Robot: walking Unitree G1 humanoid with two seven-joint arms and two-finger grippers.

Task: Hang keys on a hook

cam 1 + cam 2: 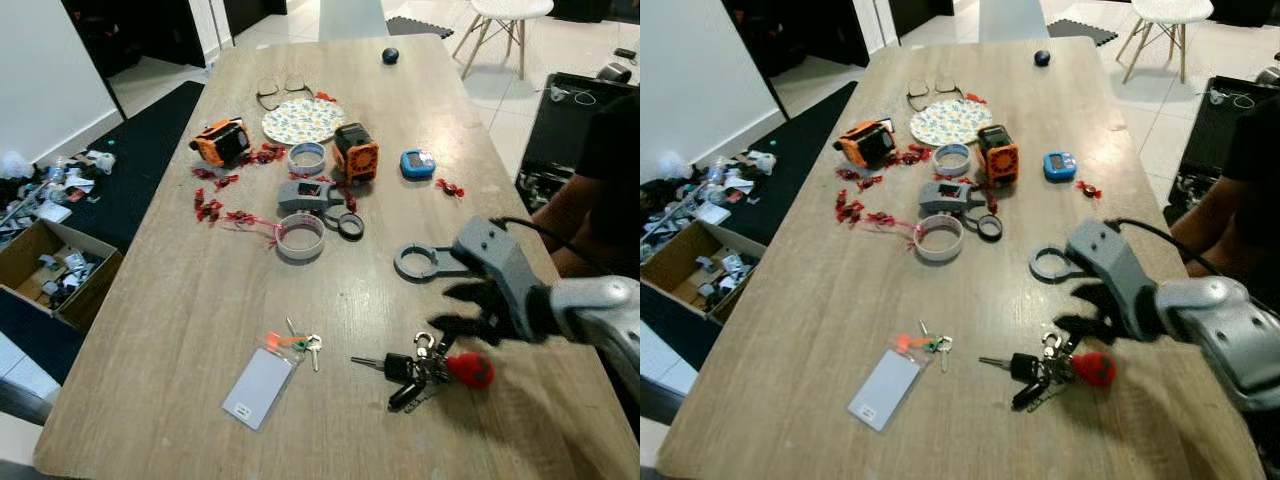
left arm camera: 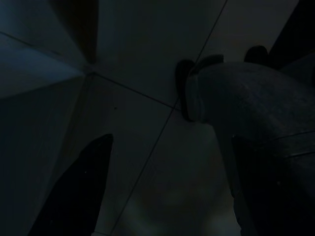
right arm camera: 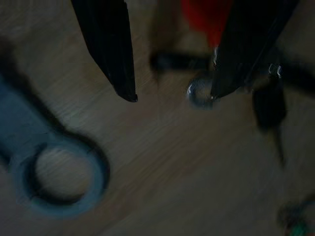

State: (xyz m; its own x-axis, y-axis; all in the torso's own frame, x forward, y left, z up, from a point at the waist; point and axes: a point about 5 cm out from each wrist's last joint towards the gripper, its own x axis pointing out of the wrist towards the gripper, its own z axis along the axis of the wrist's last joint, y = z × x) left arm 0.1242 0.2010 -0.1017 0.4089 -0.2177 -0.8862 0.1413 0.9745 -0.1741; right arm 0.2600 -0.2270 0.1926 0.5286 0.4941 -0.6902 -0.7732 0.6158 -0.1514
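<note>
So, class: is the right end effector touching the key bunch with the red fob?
Cannot tell. In the blurred right wrist view, one finger overlaps the key bunch; contact isn't plain.

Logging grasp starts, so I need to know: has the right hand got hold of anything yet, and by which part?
Nothing is held yet. The right hand is open just above the keys, one finger at their metal ring, with the table below.

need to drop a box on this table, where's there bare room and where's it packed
Free: the near-left corner of the table, bordered by the white card and the tape roll; also the far end between the floral plate and the dark ball. Crowded: the middle cluster around the orange gadgets, and near-right, where the right gripper hovers over the key bunch.
</note>
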